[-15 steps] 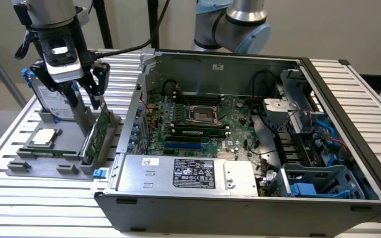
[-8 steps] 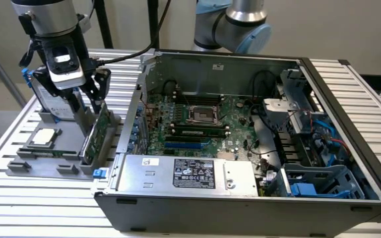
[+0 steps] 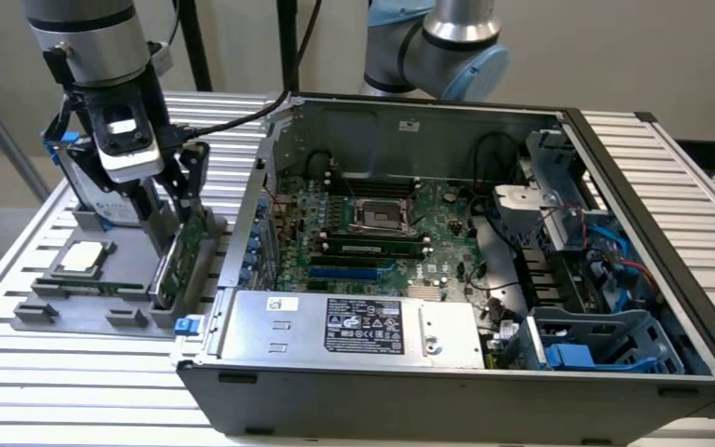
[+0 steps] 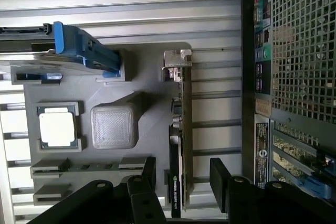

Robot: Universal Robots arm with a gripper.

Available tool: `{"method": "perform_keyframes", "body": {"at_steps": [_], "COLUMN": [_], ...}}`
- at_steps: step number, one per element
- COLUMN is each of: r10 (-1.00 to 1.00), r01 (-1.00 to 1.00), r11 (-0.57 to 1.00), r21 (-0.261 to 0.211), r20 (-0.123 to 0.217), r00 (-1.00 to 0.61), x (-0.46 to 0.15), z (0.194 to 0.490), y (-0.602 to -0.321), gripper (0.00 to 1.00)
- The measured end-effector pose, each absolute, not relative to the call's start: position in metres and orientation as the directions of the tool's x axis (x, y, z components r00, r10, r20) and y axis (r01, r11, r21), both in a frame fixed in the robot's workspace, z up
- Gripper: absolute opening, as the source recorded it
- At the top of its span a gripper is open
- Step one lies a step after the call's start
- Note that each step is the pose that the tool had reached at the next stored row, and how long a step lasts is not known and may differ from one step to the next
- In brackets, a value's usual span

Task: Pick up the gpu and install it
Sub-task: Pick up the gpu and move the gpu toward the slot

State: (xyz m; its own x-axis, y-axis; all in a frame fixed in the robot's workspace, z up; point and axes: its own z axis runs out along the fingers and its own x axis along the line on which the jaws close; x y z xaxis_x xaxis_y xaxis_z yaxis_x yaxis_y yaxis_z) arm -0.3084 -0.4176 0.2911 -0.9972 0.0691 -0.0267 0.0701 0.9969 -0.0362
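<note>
Gpu (image 4: 185,129) on edge in grey holder (image 4: 152,77) on slatted metal table (image 4: 157,9), gripper (image 4: 184,165) unclenched astride it.

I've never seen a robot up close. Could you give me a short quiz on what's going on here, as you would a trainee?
1. True or false: the gpu stands on edge in the grey holder, outside the computer case.
2. Pick one. The pincer is: A) shut on the gpu; B) open, with one finger on either side of the gpu; C) open inside the computer case.
3. In a few words: which small square silver part lies flat in the grey holder?

Key: 1 true. 2 B; a gap shows on each side of the card. 3 the processor chip.
</note>
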Motion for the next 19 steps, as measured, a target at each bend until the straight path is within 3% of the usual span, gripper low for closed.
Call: {"method": "perform_keyframes", "body": {"at_steps": [19], "r10": [0.069], "r01": [0.07], "r11": [0.997], "r21": [-0.036], "r20": [-0.027], "r00": [-0.997], "x": [-0.311], "z": [0.257], "y": [-0.423], "gripper": [0.54]}}
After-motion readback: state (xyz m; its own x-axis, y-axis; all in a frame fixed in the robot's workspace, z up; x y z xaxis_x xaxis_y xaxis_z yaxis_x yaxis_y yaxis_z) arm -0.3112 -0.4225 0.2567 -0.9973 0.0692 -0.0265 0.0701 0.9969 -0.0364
